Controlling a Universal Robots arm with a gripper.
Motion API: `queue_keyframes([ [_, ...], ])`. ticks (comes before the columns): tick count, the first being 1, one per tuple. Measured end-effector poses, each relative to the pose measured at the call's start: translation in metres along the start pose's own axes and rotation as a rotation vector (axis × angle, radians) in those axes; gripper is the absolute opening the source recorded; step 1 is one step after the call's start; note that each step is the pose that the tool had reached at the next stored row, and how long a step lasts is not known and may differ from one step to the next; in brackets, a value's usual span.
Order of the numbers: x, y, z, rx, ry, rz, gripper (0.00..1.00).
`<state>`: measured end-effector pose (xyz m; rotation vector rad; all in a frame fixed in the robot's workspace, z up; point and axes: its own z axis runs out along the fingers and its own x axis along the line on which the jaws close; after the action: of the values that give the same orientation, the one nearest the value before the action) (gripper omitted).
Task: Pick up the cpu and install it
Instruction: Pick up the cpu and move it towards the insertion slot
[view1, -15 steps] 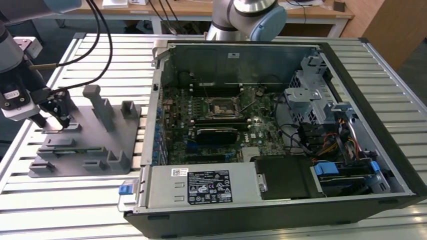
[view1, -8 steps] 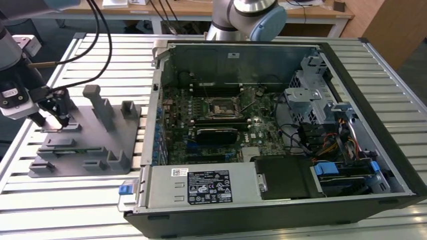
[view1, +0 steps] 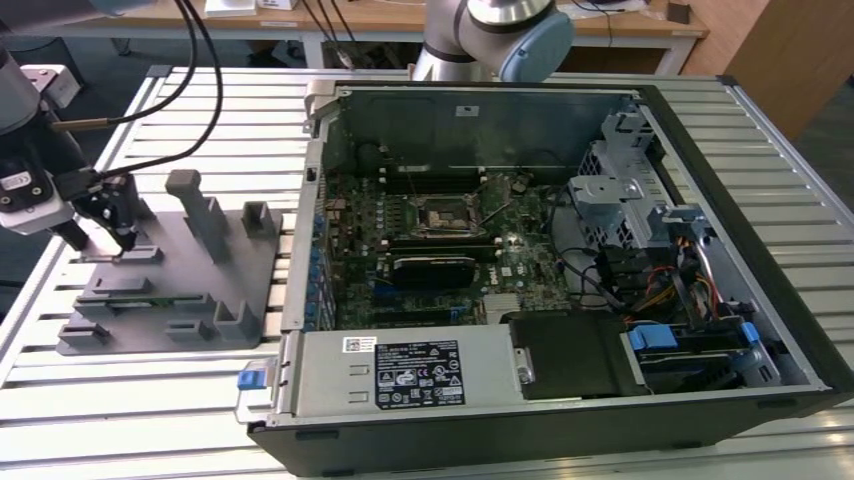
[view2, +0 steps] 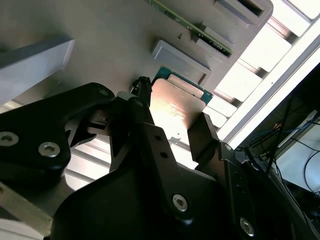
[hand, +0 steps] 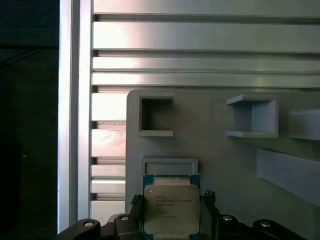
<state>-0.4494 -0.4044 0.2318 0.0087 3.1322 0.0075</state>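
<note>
In both wrist views the gripper (hand: 171, 199) is closed onto the cpu (hand: 171, 212). We see one black finger (hand: 136, 204) against one edge of the chip and the other finger against the opposite edge, so the chip is pinched between them. In the second wrist view the cpu (view2: 176, 102) shows its silvery top and green rim, and the fingers (view2: 145, 112) flank it closely. We cannot tell whether the chip rests on the surface below or is raised clear of it. The cpu lies over the grey fixture (hand: 225, 165), just beside a shallow rectangular pocket (hand: 170, 165) in the plate. An open square recess (hand: 156, 116) stands farther out, near the plate's corner. Beyond the fixture run the aluminium slats of the table (hand: 200, 50). In the exterior view the gripper (view1: 102, 238) reaches down at the exterior view's left, over the fixture (view1: 174, 300), whose upright posts (view1: 200, 210) stand near the fingers. Just beside the fixture, toward the exterior view's right, lies the open case (view1: 747, 300) with its motherboard (view1: 400, 280) exposed. The socket (view1: 442, 214) sits near the board's middle, well apart from the cpu. Behind the case stands the arm (view1: 501, 35).
</note>
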Motion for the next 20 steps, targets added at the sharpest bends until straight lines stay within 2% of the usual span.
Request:
queue_keyframes([
  [20, -0.0002, 0.0003, -0.0165, 0.0, 0.0, 0.0, 0.54],
])
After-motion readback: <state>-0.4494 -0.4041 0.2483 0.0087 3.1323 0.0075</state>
